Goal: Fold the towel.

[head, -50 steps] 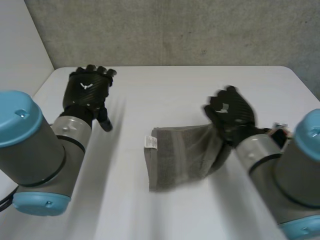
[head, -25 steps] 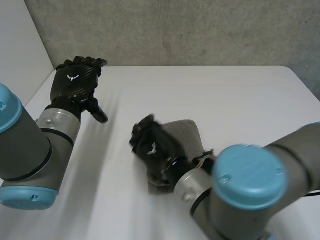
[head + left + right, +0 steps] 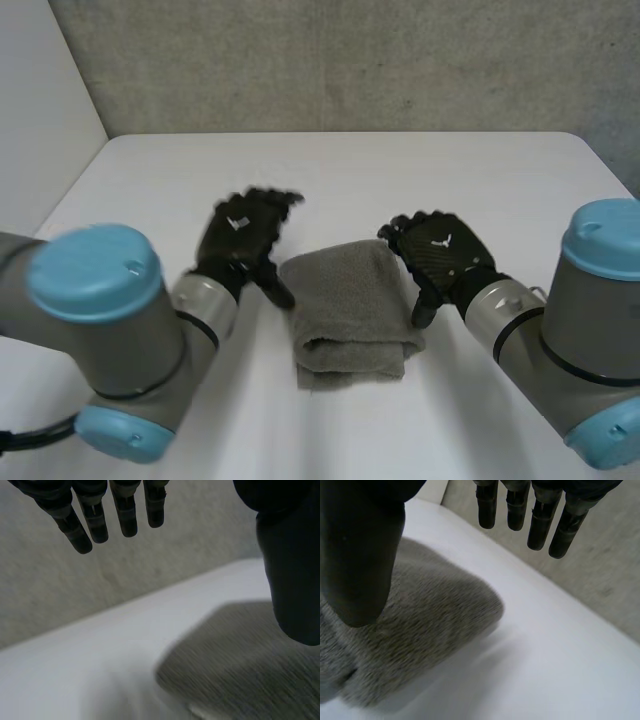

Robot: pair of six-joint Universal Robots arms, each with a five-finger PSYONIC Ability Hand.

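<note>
Head view: folded grey towel (image 3: 350, 305), bench (image 3: 400, 180) centre. Left hand (image 3: 240, 240) has moved in beside its left edge; right hand (image 3: 437, 255) has drawn back to its right edge.
Left wrist view: fingers (image 3: 100, 515) straight, holding nothing.
Right wrist view: fingers (image 3: 540, 520) straight, empty, beside the towel.

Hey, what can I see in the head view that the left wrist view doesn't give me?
Head view: the whole folded towel, with the left robot hand and right robot hand flanking its two sides. Left wrist view: the left robot hand's palm side up close, its fingers straight and holding nothing, its thumb near the towel's rounded corner. Both: the grey towel, the white table, the left robot hand and the grey wall behind.
</note>
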